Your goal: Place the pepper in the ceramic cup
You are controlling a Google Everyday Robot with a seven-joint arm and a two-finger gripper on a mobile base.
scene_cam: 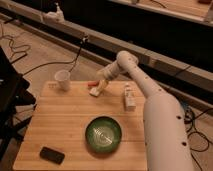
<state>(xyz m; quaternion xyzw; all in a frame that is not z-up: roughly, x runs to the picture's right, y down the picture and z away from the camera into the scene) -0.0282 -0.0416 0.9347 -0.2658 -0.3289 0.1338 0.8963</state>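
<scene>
Pincer (102, 83) hangs just beside the pepper (92, 83); its opening cannot be told.

One camera looks down at a slant from high above the table's (60, 120) near edge, facing its far side from fairly close; the gripper (101, 82) is near the far edge.
</scene>
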